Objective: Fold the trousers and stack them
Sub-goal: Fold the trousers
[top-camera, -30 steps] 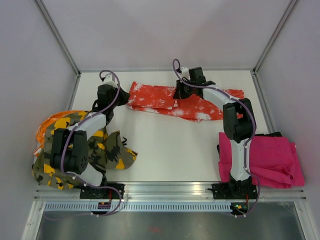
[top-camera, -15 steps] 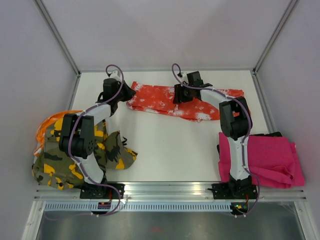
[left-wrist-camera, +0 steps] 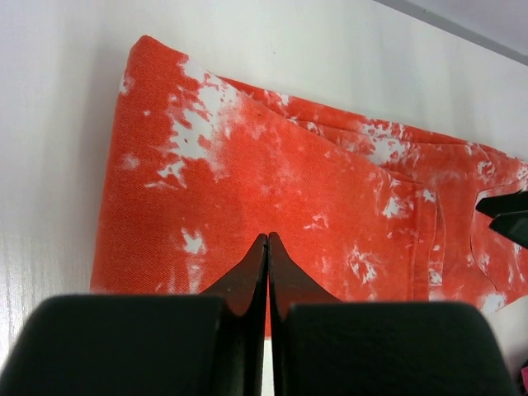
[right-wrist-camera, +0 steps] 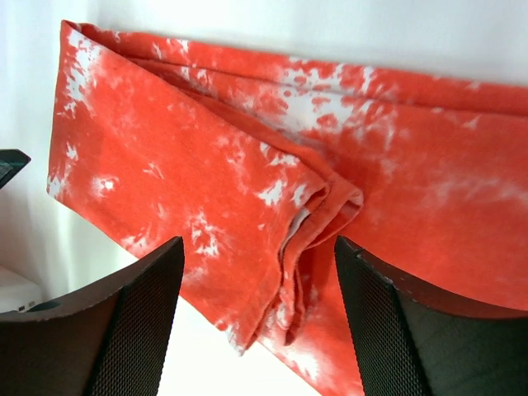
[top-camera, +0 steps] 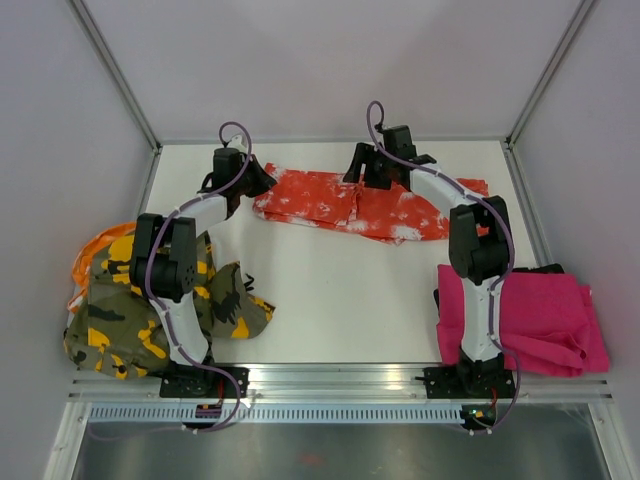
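At the far left, camouflage trousers [top-camera: 150, 310] in olive, yellow and black lie in a loose heap at the near left edge of the white table [top-camera: 340, 300], with a bit of orange cloth showing under their left side. The left arm reaches away from them to the far side of the table. The left gripper [left-wrist-camera: 268, 241] has its two black fingers pressed flat together with nothing between them, and its tips are poised over the left end of the orange-red trousers [top-camera: 330, 200].

These trousers, splashed with white blotches, lie flat in a long folded strip across the far part of the table. Near the middle, one layer ends in a soft rolled edge over the layer beneath. The right gripper [right-wrist-camera: 257, 242] hangs over that spot with its jaws spread wide and holds nothing.

At the near right, plain magenta trousers [top-camera: 545, 320] lie folded by the right arm's base, well apart from the orange-red pair.
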Action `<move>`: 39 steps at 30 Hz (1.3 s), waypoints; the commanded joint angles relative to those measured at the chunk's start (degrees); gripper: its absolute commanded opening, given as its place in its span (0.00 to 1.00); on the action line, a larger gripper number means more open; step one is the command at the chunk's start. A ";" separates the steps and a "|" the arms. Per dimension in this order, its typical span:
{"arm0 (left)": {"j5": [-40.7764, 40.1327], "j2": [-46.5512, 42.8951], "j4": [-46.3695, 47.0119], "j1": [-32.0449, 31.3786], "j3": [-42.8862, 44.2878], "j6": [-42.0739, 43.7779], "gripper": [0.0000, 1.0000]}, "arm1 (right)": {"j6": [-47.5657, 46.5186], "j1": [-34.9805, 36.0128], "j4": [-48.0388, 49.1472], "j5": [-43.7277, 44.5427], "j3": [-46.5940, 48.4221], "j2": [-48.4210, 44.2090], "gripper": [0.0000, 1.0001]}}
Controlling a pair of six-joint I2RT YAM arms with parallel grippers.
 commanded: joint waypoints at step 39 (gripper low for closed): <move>1.87 2.22 -3.49 1.26 3.86 1.97 0.02 | -3.85 3.99 -0.61 11.81 13.26 9.17 0.00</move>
